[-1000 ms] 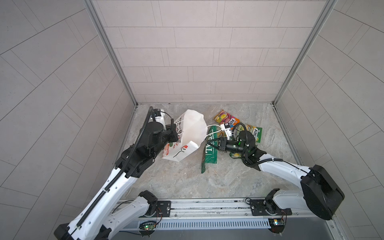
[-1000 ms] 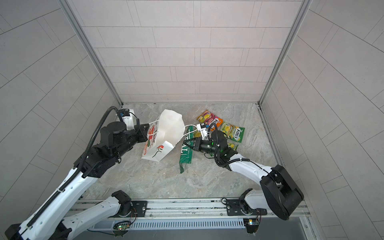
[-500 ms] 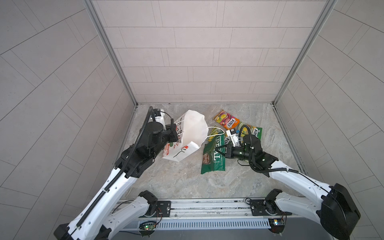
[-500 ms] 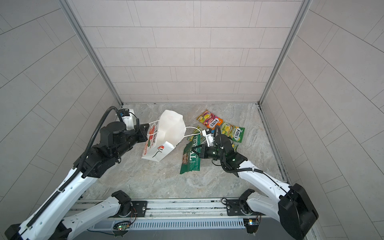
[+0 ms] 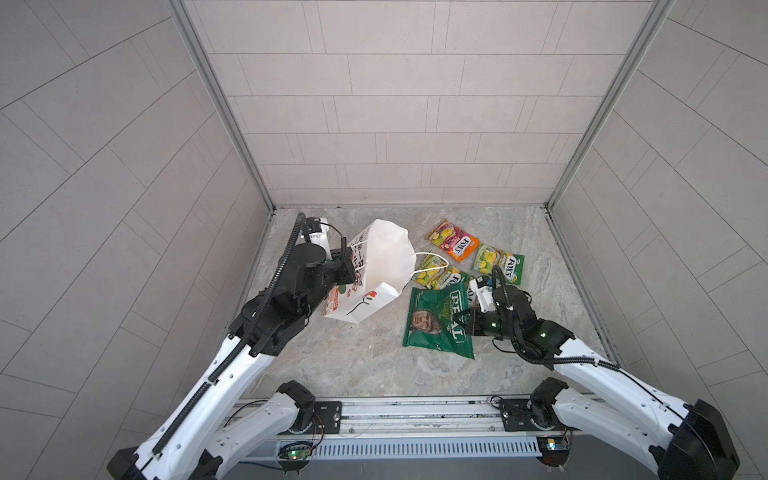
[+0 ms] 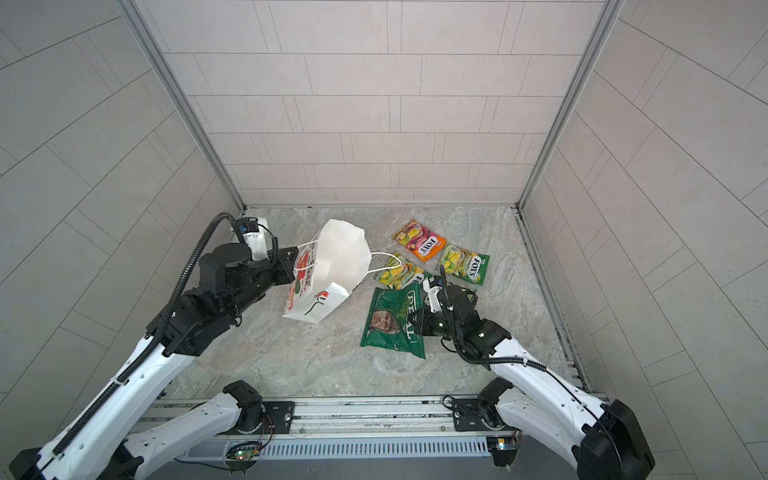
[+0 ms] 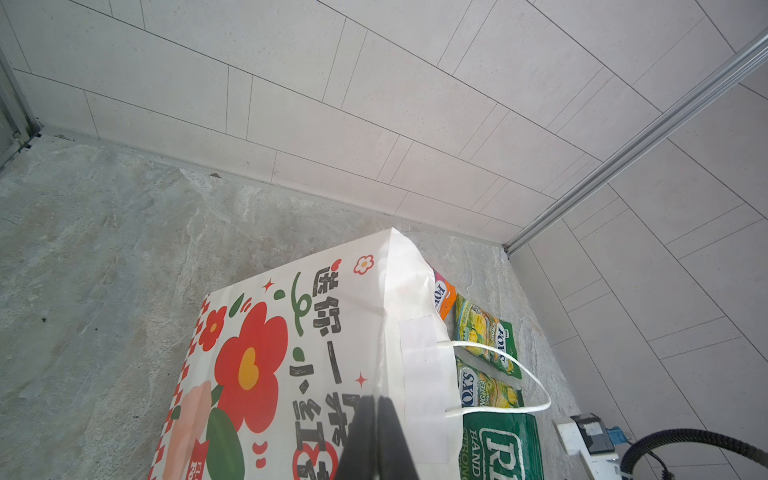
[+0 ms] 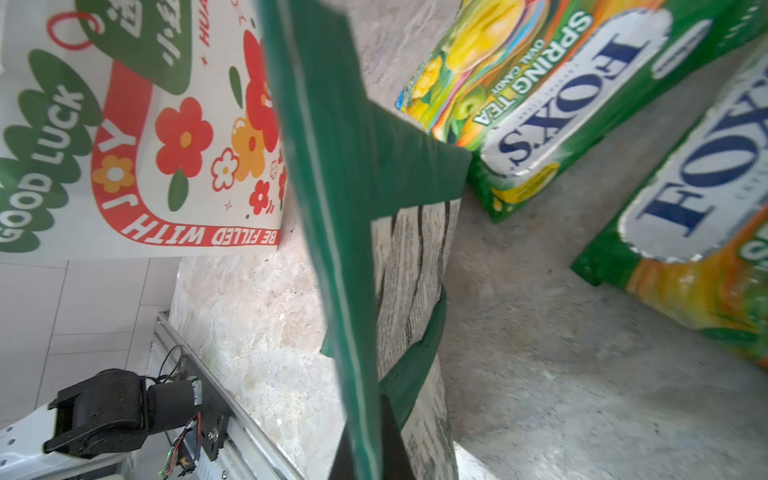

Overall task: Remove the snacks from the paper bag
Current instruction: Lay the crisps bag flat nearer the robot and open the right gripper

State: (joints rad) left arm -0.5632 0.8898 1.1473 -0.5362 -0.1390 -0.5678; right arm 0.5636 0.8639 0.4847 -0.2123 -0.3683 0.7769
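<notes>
Nearest the front edge of the bench (image 5: 353, 365), the right pincer (image 5: 464, 323) is clamped tight on one side edge of the REAL crisp bag (image 5: 436, 320). The crisp bag is clear of the paper bag (image 5: 386, 257) and sits near the bench's middle. So thin a hold on glossy film could slide off, and a fast move might swing the puffed bag into the packets beside it. Further in, toward the left edge, the left pincer (image 5: 353, 270) is closed on the paper bag's rim. The bag leans with its mouth toward the snacks, and paper pinched there could tear or crumple. Its cord handle (image 5: 432, 259) loops over a green-yellow FOX'S packet (image 5: 438, 277), so shifting the bag may drag that packet along. Toward the back edge lie another green-yellow FOX'S (image 5: 500, 264) and the orange-pink FOX'S (image 5: 454, 242). Whether anything remains inside the bag is hidden.
</notes>
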